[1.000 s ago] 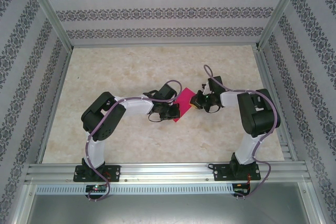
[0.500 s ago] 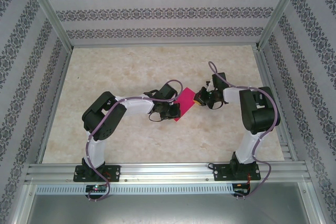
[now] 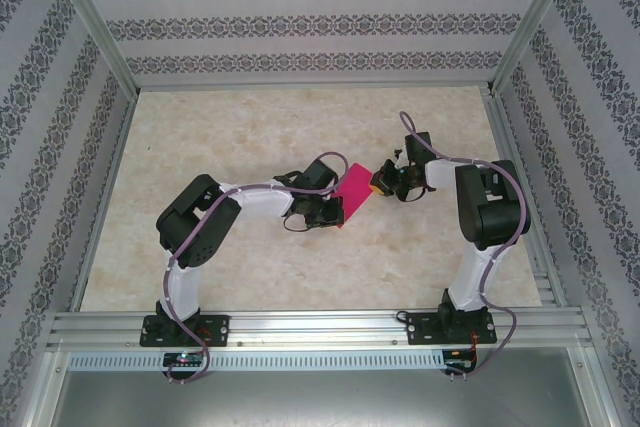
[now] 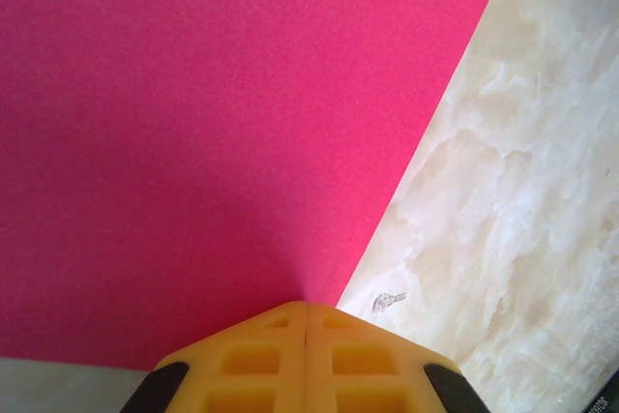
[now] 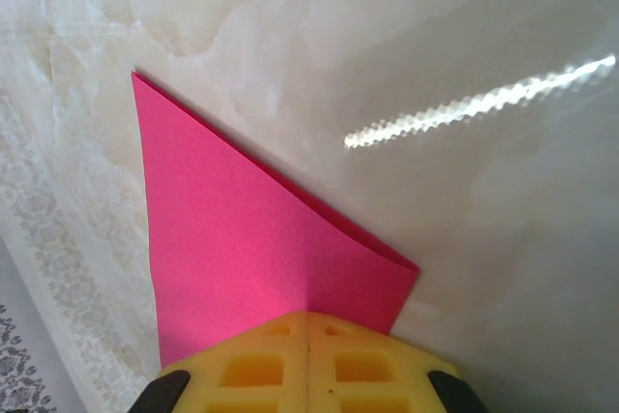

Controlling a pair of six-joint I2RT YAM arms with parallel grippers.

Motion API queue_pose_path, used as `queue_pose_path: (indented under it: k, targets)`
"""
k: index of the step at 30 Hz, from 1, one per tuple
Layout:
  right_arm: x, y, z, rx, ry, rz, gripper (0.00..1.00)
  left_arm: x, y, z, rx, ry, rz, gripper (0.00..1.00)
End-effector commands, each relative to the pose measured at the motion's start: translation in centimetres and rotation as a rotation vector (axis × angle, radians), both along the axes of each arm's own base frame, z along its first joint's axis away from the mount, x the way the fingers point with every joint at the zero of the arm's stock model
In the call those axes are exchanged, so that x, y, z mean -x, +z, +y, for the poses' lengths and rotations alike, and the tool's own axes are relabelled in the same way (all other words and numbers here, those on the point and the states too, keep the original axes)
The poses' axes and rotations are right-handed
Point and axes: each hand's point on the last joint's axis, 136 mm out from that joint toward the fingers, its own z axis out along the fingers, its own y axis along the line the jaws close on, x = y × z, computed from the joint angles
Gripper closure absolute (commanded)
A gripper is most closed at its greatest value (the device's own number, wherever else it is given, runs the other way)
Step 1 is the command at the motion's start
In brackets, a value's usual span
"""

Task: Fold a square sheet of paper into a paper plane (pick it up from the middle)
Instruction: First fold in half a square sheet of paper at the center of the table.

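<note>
Pink sheet [image 3: 352,190] btwn 2 pincers: L pincer [image 4: 307,309], R pincer [image 5: 309,316] both pinch its edges.

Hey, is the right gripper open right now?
No, the right gripper is shut, pinching the edge of the pink paper.

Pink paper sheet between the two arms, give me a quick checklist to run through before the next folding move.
1. Left tool shut on the pink sheet: ok, its jaws meet on the sheet's edge.
2. Right tool shut on the sheet: ok, it pinches the opposite side.
3. Sheet doubled over: ok, two layers show along one edge in the right wrist view.
4. Edges of the layers lined up: cannot tell.
5. Sheet free of tears: ok on the parts seen.
6. Sheet lifted off the table: cannot tell.
</note>
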Motion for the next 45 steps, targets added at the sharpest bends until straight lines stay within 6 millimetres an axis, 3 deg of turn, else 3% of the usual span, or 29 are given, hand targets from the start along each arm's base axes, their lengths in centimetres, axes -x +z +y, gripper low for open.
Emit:
queue_pose_path:
  k: [1, 11, 17, 21, 23, 30, 34, 45]
  targets:
    - [-2.3, -2.1, -5.0, 0.174, -0.164, -0.033, 1.0, 4.1, -3.7, 3.2, -0.174, -0.042, 0.147, 1.0]
    - [-1.5, -2.6, -4.7, 0.169, -0.158, -0.006, 1.0, 4.7, -0.6, 2.3, -0.1, -0.2, 0.069, 1.0]
    - [0.0, -3.1, -3.7, 0.149, -0.125, 0.021, 1.0, 2.9, 2.7, 1.0, -0.05, -0.229, -0.051, 1.0]
    - [2.1, -2.9, -1.8, 0.115, -0.095, 0.03, 1.0, 1.1, 5.8, 0.3, -0.005, -0.19, -0.17, 1.0]
    - [3.1, -2.5, -0.7, 0.096, -0.082, 0.023, 1.0, 0.6, 6.4, 0.1, 0.015, -0.17, -0.2, 1.0]
    - [5.9, -0.7, 3.6, 0.05, -0.018, -0.02, 1.0, 0.5, 5.2, -1.1, 0.065, -0.155, -0.157, 1.0]
    - [6.5, -0.1, 5.3, 0.033, 0.024, -0.032, 1.0, 0.7, 3.3, -1.0, 0.036, -0.172, -0.123, 1.0]
    - [6.5, -0.6, 5.5, 0.042, 0.042, -0.025, 1.0, 0.6, -0.1, 1.9, -0.106, -0.154, -0.127, 1.0]
